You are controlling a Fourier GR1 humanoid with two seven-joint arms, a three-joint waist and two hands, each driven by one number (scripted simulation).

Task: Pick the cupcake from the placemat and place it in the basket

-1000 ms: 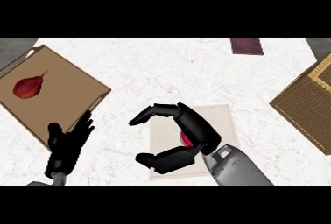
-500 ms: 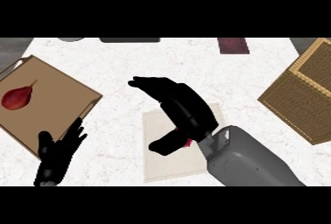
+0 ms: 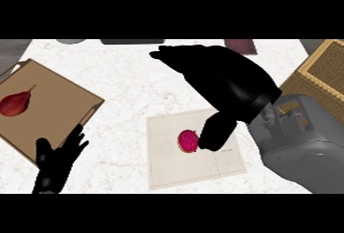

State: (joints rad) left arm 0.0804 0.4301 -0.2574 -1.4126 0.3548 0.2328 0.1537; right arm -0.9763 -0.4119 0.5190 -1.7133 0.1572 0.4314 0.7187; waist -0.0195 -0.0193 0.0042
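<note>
On the placemat [image 3: 194, 157] sits the pink cupcake [image 3: 187, 140]; the right hand [image 3: 225, 84] arches over it, fingers spread, thumb just beside it. Left of the placemat, the left hand [image 3: 57, 164] rests open.

I can read no text, label, brand, number or sign on anything in my view of the surface [image 3: 128, 77].

A pink-topped cupcake [image 3: 188, 140] sits on the pale square placemat [image 3: 181, 168] at near centre; the woven tan basket [image 3: 321, 73] stands far right, well apart
</note>
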